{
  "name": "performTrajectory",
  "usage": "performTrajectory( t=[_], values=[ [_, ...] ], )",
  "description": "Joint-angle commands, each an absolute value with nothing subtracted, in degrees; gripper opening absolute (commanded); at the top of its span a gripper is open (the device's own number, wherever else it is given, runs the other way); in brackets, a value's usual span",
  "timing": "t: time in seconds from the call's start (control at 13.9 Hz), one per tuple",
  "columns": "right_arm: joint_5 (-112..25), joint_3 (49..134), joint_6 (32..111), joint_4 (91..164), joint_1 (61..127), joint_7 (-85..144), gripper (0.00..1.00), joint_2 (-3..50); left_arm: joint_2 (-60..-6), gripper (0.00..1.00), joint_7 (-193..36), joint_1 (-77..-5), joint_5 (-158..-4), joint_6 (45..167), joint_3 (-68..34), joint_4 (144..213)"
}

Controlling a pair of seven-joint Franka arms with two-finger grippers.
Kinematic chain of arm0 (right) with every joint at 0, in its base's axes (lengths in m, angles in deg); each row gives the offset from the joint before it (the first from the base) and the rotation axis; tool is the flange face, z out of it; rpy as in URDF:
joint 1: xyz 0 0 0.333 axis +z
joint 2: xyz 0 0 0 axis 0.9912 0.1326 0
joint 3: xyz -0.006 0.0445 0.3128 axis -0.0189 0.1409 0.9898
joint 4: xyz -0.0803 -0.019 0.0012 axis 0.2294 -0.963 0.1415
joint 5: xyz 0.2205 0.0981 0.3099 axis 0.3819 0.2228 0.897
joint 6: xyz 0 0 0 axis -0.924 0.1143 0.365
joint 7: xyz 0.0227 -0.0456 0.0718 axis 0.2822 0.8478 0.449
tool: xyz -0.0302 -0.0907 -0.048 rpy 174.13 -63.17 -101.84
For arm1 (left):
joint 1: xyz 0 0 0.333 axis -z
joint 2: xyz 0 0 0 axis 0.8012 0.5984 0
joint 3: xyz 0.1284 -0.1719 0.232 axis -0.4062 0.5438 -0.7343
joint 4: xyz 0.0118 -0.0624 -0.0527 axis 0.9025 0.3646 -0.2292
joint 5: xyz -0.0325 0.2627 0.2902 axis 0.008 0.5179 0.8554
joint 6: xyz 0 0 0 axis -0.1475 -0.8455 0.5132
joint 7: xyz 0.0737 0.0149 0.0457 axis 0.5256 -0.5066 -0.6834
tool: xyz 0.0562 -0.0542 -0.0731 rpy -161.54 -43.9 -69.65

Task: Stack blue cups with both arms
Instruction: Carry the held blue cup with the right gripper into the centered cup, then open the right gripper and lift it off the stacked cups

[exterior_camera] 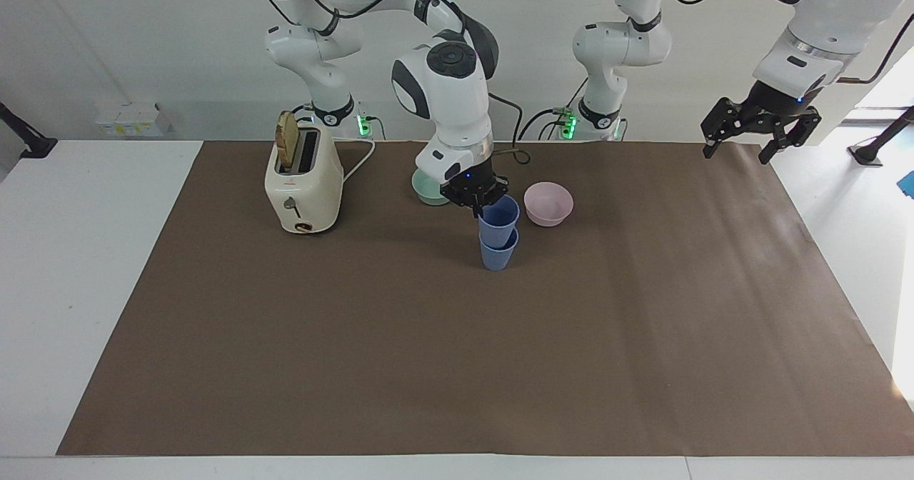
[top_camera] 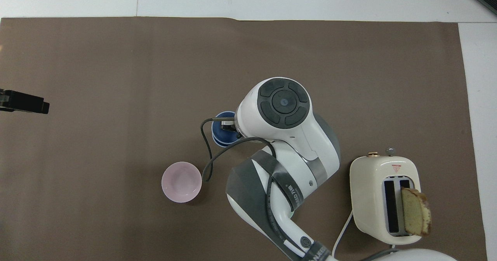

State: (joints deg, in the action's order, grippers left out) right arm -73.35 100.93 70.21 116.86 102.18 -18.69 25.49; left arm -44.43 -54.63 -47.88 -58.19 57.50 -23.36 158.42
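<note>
Right gripper (exterior_camera: 477,205) clamped on rim of upper blue cup (exterior_camera: 499,215), seated partway in lower blue cup (exterior_camera: 498,255) near middle of brown mat (exterior_camera: 457,366), beside pink bowl (exterior_camera: 548,203). From overhead, both cups partly hidden under right arm; teal bowl (exterior_camera: 427,190) fully covered there. Left gripper (exterior_camera: 759,133) spread open, holding nothing, waiting over mat corner; overhead, only its tip visible.

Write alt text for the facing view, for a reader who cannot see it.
The right claw is shut on the rim of a small blue plastic cup nested in an identical blue cup standing on the brown mat. A pink bowl, a teal bowl and a cream toaster holding a bread slice stand nearby; the left claw waits open, raised.
</note>
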Motion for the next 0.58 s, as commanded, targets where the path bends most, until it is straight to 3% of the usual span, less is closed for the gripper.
performTrajectory(
  t=[0.0, 0.43, 0.5],
  values=[
    [-73.35, 100.98, 71.71, 118.26, 102.07, -19.10, 0.00, 24.96, -44.16, 1.00, -54.45, -48.41, -57.15, 56.20, -22.81, 157.16],
    [-73.52, 100.98, 75.30, 118.26, 102.51, -19.72, 0.00, 29.17, -44.16, 1.00, -54.45, -48.41, -57.24, 56.20, -22.90, 157.15],
    [-73.52, 100.98, 75.49, 118.26, 102.42, -19.72, 0.27, 29.70, -44.16, 1.00, -54.45, -48.50, -57.15, 56.20, -22.90, 157.15]
  ],
)
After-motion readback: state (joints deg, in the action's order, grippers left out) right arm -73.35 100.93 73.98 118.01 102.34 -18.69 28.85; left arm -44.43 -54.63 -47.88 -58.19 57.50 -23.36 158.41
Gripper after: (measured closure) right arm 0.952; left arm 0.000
